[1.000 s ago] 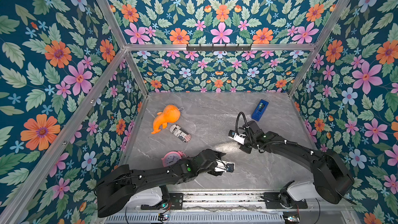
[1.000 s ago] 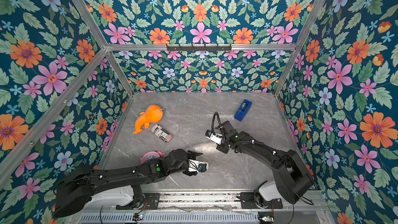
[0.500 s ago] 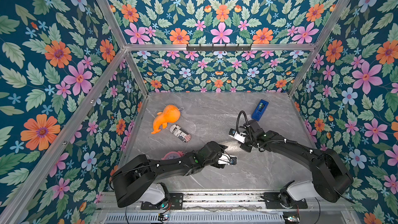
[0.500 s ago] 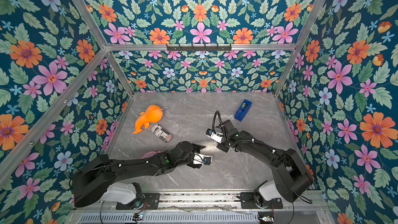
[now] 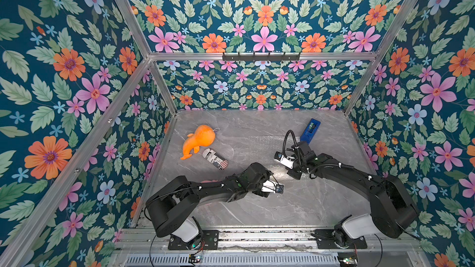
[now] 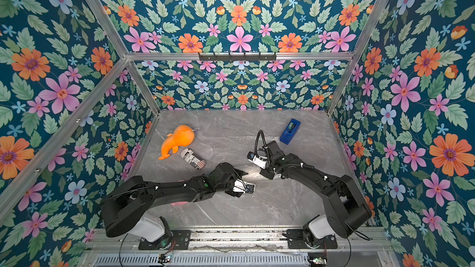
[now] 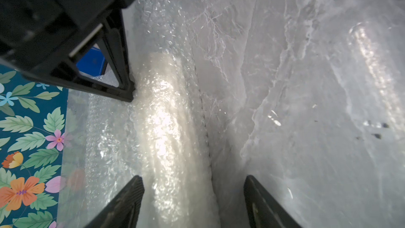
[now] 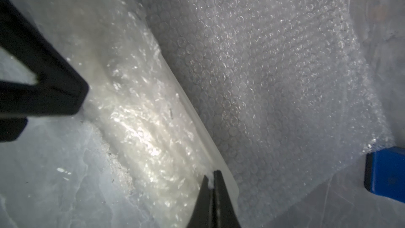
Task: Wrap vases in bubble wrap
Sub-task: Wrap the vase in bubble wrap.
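Where the wrap [image 8: 274, 73] is rolled over the vase [image 8: 142, 128], its edge is pinched between the closed jaws of the right gripper [image 8: 210, 175]; the vase is seen only as a pale long shape through the film, lying on its side just ahead of those jaws; its ribs cannot be made out. The flat rest of the wrap is spread on the table [image 7: 306, 84] to one side of the right jaws; a blue dispenser [image 8: 385, 172] is seen just beside its far corner. The left gripper [image 7: 192, 178] is held with jaws parted; the roll is framed between them, nearer one finger [image 7: 125, 200] than the other; whether either finger touches it cannot be told. Further along the roll from the left jaws, the right gripper's tip is seen against it.
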Available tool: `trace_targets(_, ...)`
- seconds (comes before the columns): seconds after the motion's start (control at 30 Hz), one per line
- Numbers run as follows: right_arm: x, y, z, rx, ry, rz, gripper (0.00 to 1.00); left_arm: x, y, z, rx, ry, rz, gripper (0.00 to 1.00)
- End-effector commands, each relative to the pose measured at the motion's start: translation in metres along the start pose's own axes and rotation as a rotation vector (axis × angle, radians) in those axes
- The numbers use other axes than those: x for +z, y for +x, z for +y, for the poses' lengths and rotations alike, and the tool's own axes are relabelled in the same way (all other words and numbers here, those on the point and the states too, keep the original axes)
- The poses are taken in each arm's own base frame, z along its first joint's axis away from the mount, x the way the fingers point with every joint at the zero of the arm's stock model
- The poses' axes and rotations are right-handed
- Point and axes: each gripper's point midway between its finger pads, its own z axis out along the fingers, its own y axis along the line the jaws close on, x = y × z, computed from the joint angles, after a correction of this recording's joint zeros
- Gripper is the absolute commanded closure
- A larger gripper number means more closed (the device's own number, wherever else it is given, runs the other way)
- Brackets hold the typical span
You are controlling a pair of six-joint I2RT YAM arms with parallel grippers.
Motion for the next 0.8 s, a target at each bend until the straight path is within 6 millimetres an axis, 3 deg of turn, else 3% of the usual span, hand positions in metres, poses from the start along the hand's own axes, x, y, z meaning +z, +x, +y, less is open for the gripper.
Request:
trace_targets(0.0, 0.002, 0.035, 0.016, -0.01, -0.07, 0.149, 1.0, 0.001, 0.004, 0.004, 0.001, 0.001, -0.001, 0.25)
trace_targets(0.43, 0.007, 0.034, 0.011, -0.037, -0.084, 0.169, 1.0, 0.022, 0.025, 0.011, 0.018, -0.012, 0.061, 0.23)
trace_targets(0.77, 0.009, 0.033, 0.009, -0.054, -0.097, 0.184, 1.0, 0.037, 0.028, 0.014, 0.064, 0.012, 0.083, 0.13)
